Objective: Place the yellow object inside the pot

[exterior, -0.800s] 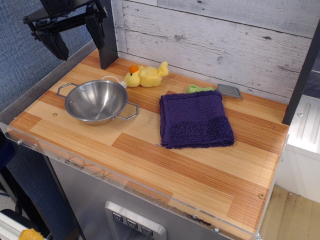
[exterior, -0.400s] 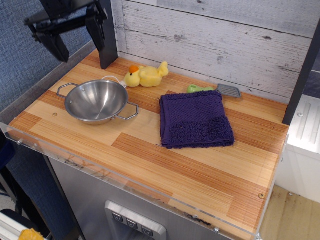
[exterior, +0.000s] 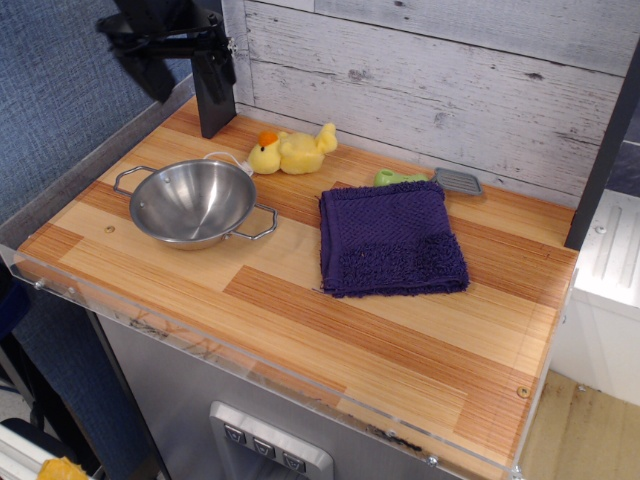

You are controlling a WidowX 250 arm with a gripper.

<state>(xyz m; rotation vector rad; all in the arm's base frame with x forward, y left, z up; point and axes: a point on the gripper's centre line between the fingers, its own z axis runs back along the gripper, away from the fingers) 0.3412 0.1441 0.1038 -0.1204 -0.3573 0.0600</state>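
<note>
The yellow plush duck point(exterior: 292, 150) lies on its side at the back of the wooden counter, just behind and to the right of the pot. The shiny steel pot point(exterior: 192, 203) stands upright and empty at the left, with a wire loop handle on each side. My black gripper point(exterior: 184, 72) hangs high at the top left, above the counter's back left corner, well apart from both. Its jaws stand open with nothing between them.
A folded purple towel point(exterior: 390, 238) lies in the middle of the counter. A small green item point(exterior: 398, 177) and a grey ridged item point(exterior: 458, 181) lie behind it by the plank wall. A black post point(exterior: 213, 100) stands at the back left.
My gripper has moved to the right and slightly down, turning as it went, with its jaws still open. The duck, pot and towel have not moved.
</note>
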